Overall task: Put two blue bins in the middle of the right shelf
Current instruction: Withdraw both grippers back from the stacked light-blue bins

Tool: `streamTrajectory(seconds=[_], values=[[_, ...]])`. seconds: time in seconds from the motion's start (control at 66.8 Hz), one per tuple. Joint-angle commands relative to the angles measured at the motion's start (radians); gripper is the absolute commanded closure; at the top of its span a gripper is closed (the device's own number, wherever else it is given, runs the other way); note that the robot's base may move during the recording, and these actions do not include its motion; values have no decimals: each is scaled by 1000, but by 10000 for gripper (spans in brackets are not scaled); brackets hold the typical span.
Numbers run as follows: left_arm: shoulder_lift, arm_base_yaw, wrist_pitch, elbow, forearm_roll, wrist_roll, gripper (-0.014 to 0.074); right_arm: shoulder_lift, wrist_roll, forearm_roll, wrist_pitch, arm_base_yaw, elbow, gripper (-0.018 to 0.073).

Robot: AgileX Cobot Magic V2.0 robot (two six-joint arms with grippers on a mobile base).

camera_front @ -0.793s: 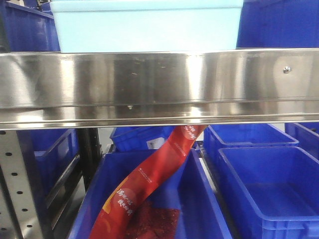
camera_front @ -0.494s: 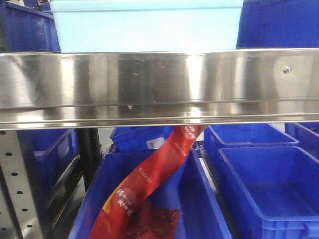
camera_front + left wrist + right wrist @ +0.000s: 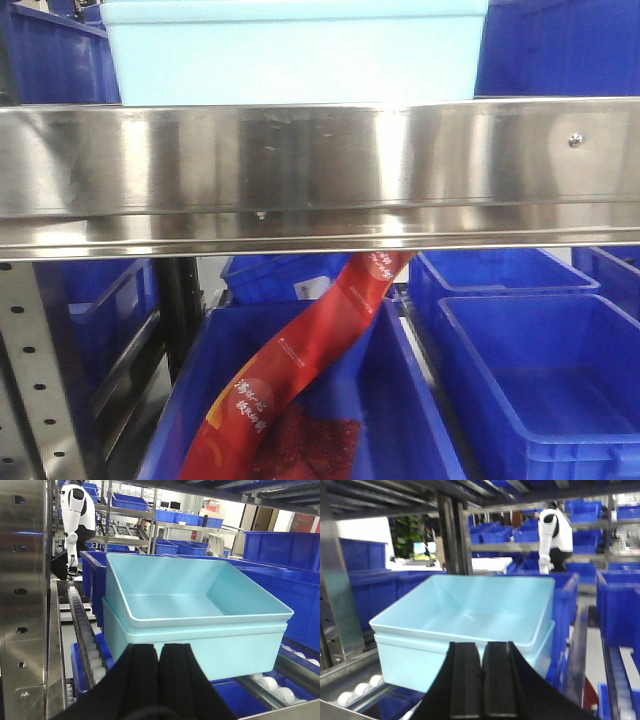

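Two blue bins [image 3: 200, 630] nested, lower mostly hidden.

The two blue bins [image 3: 465, 615] sit nested (one inside the other) on the roller shelf [image 3: 355, 690]. The right gripper [image 3: 481, 680], fingers pressed together, is just before them.

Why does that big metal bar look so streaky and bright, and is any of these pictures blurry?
Front view: the shelf rail is brushed steel, mirroring light in vertical glare bands. Left wrist view: sharp on the pale blue bins, background windows washed out. Right wrist view: soft and slightly blurred throughout, the right gripper dark in the foreground.
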Motion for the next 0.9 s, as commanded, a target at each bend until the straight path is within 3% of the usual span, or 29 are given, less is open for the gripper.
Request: streamTrajectory(seconds=[0.0, 0.135, 0.284, 0.404, 0.659, 0.883], values=[[-6, -6, -17, -2, 5, 3, 707, -35, -131, 73, -103, -52, 61, 726], [-6, -6, -17, -2, 5, 3, 707, -145, -320, 264, -130, -177, 206, 726], [-6, -6, -17, -2, 5, 3, 707, -268, -335, 313, -116, -295, 345, 726], [-6, -6, -17, -2, 5, 3, 707, -366, -335, 333, -17, -357, 451, 726], [-6, -6, -17, -2, 5, 3, 707, -544, -355, 334, -28, -390, 592, 726], [-6, -6, -17, -2, 5, 3, 707, -556, -385, 349, -6, -390, 612, 726]])
